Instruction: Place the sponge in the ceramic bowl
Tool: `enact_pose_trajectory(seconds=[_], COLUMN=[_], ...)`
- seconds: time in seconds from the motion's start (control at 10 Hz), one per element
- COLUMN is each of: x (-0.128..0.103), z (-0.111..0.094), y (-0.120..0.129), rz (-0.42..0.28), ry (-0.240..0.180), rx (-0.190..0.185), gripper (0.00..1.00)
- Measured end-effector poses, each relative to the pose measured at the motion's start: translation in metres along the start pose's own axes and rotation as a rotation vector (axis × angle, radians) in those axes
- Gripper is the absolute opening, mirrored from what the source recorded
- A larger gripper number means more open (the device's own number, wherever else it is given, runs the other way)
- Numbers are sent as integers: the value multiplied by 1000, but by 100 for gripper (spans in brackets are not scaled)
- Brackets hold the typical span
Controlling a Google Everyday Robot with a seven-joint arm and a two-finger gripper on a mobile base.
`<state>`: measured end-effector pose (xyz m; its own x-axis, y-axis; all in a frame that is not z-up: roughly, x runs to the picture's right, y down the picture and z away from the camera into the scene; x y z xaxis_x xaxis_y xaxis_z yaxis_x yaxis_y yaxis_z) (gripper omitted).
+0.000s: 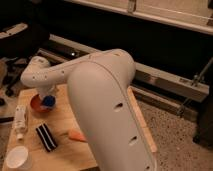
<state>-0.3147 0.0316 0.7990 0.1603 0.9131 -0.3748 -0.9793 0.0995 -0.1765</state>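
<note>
White plastic arm shell (pixel 107 115), large, nearest to cam.; centre-right of view is filled by it, and small dark holes are noted along its side. Arm is bent back twd. the left and narrows to a rounded wrist section (pixel 37 75).

Wood tabletop (pixel 65 155), light-coloured, seen at lower left, partly covered by arm.

Items on table, listed front to back:
- white round cup (pixel 17 157), upright, at front-left corner.
- black-and-white striped flat piece (pixel 46 137), laid flat, just behind and right of cup.
- orange object (pixel 76 135), elongated, right of striped piece, partly hidden by arm; type not identified.
- white tube (pixel 21 121), laid lengthwise along left edge.
- ceramic bowl (pixel 36 105), orange-red, glossy, at back-left of table, beyond tube.
- sponge (pixel 48 101), bright blue, seen at right-hand side of bowl, over its rim. Whether it is resting in bowl or held above it cannot be told.

Gripper (pixel 46 95): located directly under wrist section, at the sponge, above the bowl; mostly hidden by wrist. Whether it is open or closed cannot be told.

Bkgd.: speckled floor (pixel 170 125) right of table; metal rail (pixel 165 82) running across; dark office chair (pixel 20 35) at far left.
</note>
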Motion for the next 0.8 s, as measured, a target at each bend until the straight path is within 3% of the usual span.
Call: enact_pose_trajectory(seconds=[0.3,0.5,0.8], x=[-4,1,0], z=[6,15,20], y=[31,51,64], rz=[-9,-23,-41], ry=[-4,10,-15], rx=[-48,-78,-111], gripper=[2,21,49])
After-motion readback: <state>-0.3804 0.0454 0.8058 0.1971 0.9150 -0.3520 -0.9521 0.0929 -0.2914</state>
